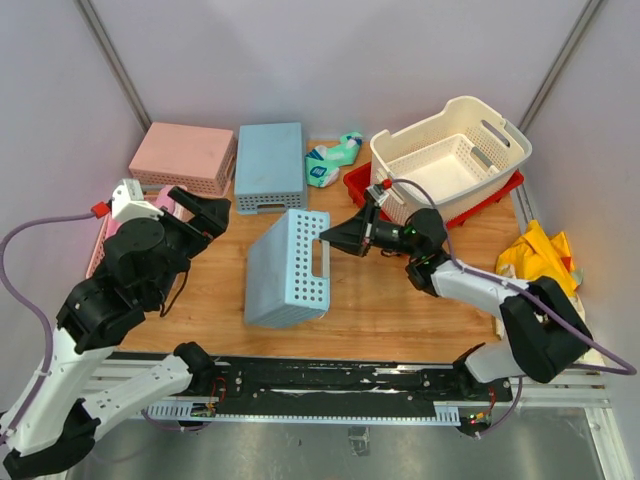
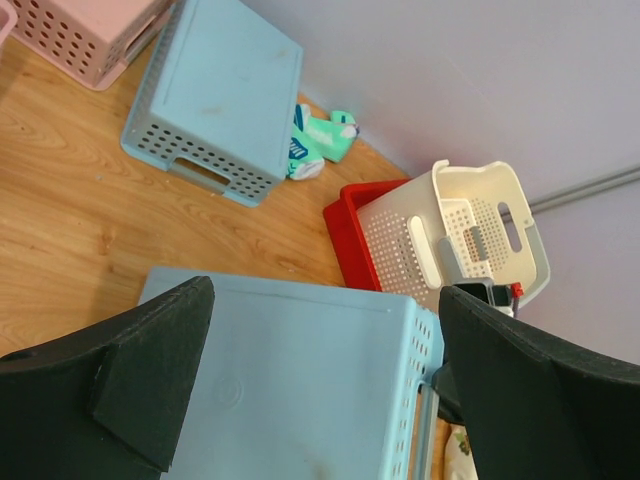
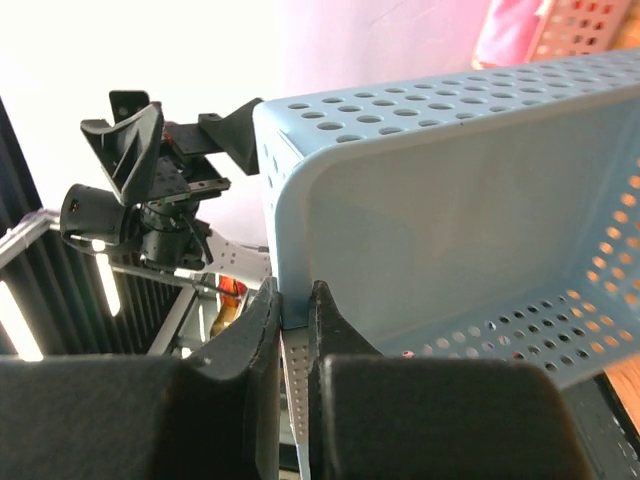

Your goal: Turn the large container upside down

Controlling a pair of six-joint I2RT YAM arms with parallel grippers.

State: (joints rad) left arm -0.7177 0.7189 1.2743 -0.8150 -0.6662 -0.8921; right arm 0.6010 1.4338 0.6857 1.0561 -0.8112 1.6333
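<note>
A cream perforated basket stands upright, open side up, on a red tray at the back right. It also shows in the left wrist view [image 2: 470, 235]. My right gripper [image 1: 332, 238] is away from it and is shut on the rim of the large container, a light blue perforated basket [image 1: 290, 268] that is tipped on its side in the middle of the table. The right wrist view shows the pads [image 3: 262, 320] pinching that blue wall [image 3: 450, 200]. My left gripper [image 1: 198, 212] is open and empty, above and to the left of the blue basket [image 2: 300, 380].
A red tray [image 1: 358, 184] lies under the cream basket. An upturned pink basket [image 1: 183, 155] and an upturned blue basket [image 1: 270, 165] sit at the back left. A green and white packet [image 1: 333, 158] lies behind. A yellow cloth [image 1: 540, 262] lies at the right edge.
</note>
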